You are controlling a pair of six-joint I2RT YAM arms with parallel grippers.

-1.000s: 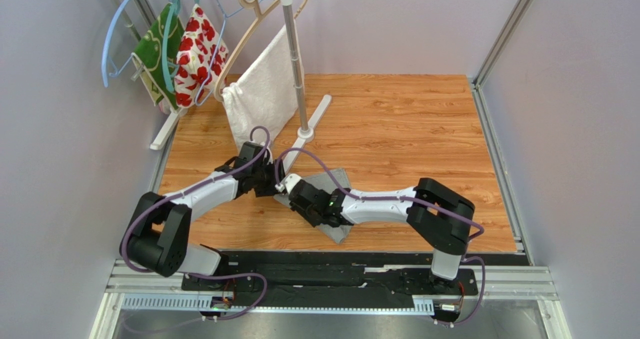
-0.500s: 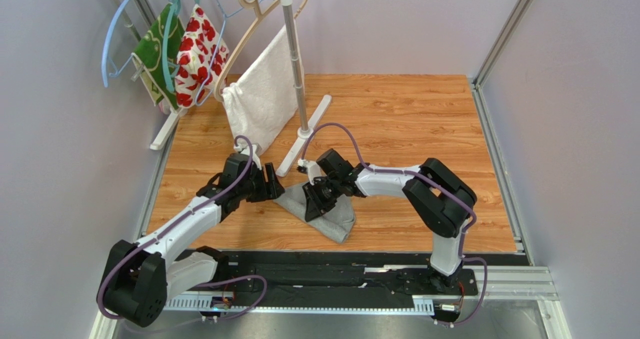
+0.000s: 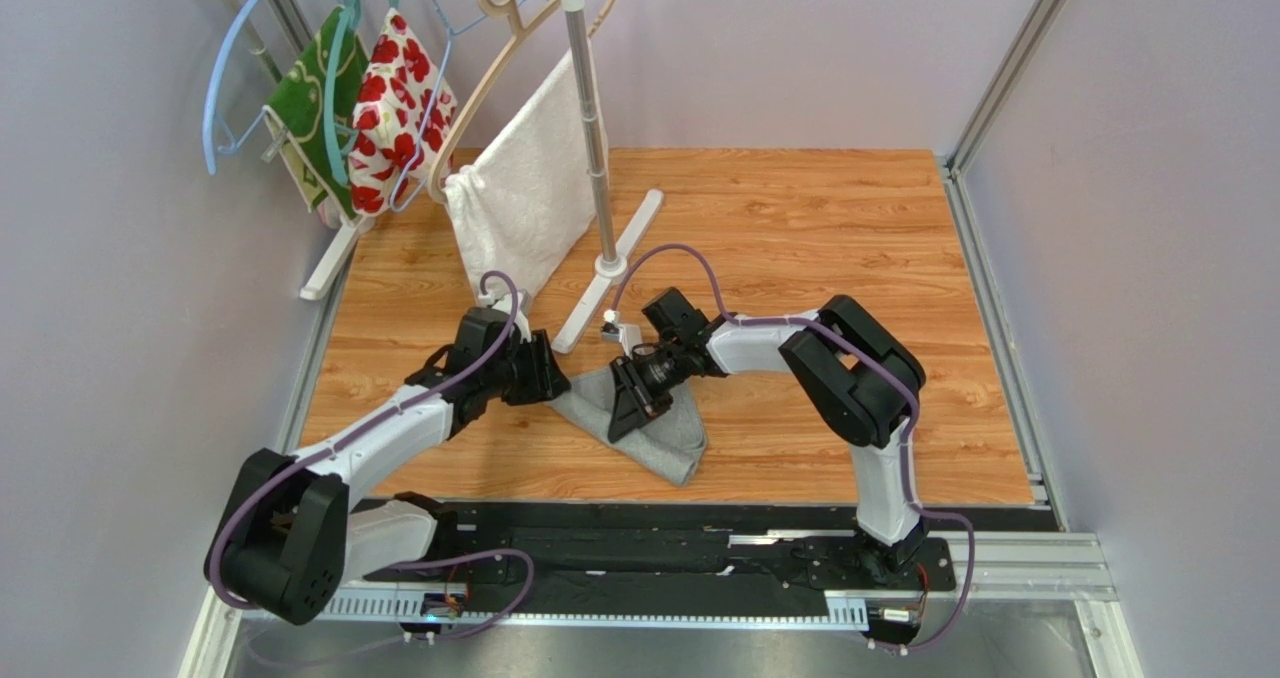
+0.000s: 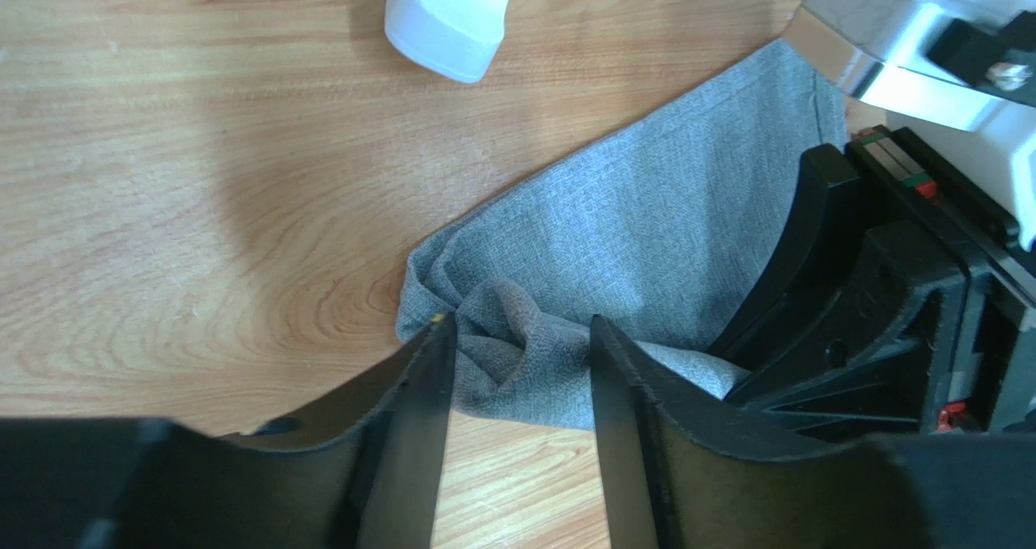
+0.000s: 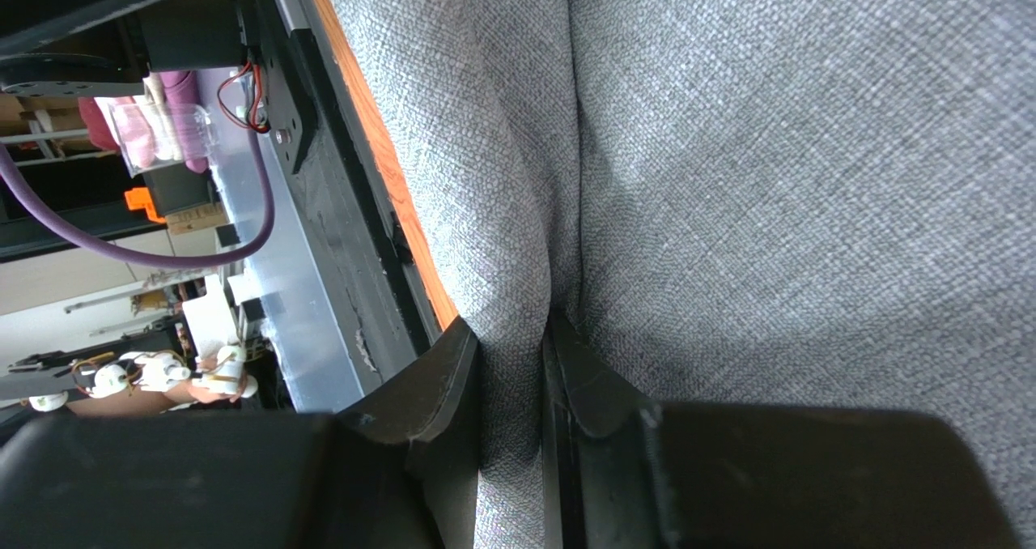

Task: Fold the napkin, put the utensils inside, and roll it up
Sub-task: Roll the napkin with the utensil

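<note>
Grey napkin (image 5: 790, 209), fold seemingly pinched, right tool (image 5: 512, 345)

Right of the rack foot (image 3: 607, 269) the bench (image 3: 857, 228) lies open. Just nearer, the left end effector (image 4: 517, 337) and right end effector (image 5: 511, 345) crowd the napkin (image 3: 679, 435).

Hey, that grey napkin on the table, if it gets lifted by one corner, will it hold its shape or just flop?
Probably flop: the napkin crumples into soft wrinkles at the left gripper. It looks thin and light, since the right gripper pinches a fold of it nearly flat. Its woven surface likely grips rather than slips.
</note>
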